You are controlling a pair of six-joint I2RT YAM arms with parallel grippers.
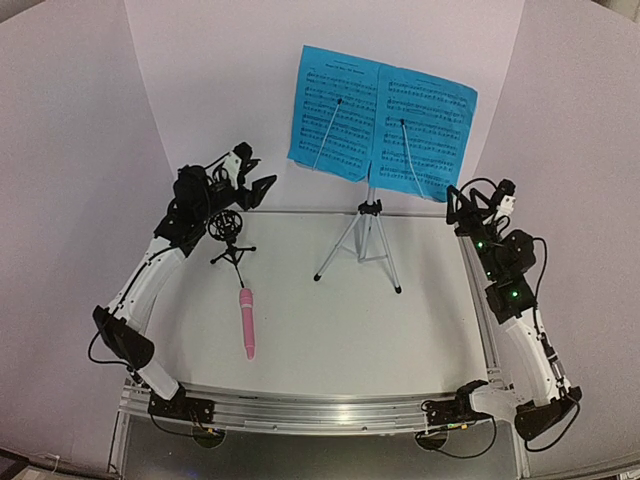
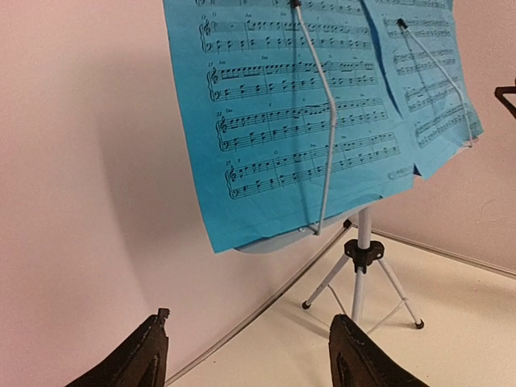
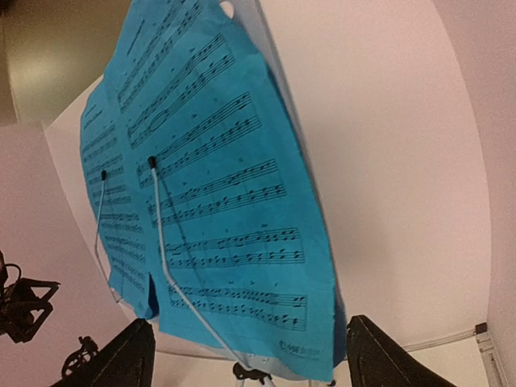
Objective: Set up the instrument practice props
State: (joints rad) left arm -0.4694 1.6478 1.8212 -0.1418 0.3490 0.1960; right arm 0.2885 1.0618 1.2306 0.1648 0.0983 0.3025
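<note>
**Microphone not yet in its holder; both grippers open and empty**

Stand work looks done. The music stand is upright on its silver tripod toward the back of the table. The two blue sheet-music pages sit side by side on it, each pinned by a thin wire retainer arm.

What is left, by my reading, is the microphone. The slim pink microphone lies flat on the table at front left. It is near the small black tripod mic holder but not touching it, and the holder's ring is empty.

Your next move calls for the left arm, which is on that side:
- Bring it down over the microphone and line the fingers across the narrow body.
- Close on it near the middle so it does not tip.
- Lift it, then lower it into the ring.
- Go gently at the holder. It looks light and may skid or topple if nudged sideways.

The left gripper hangs raised near the back wall, above and behind the holder. In its wrist view the two fingers are spread wide, with only wall and stand between them, so it grips nothing and touches nothing.

The right gripper is raised just beside the right page's edge. Its fingers are also wide apart and empty. From these views you cannot tell whether it brushes the page, so keep it clear of the paper.
</note>
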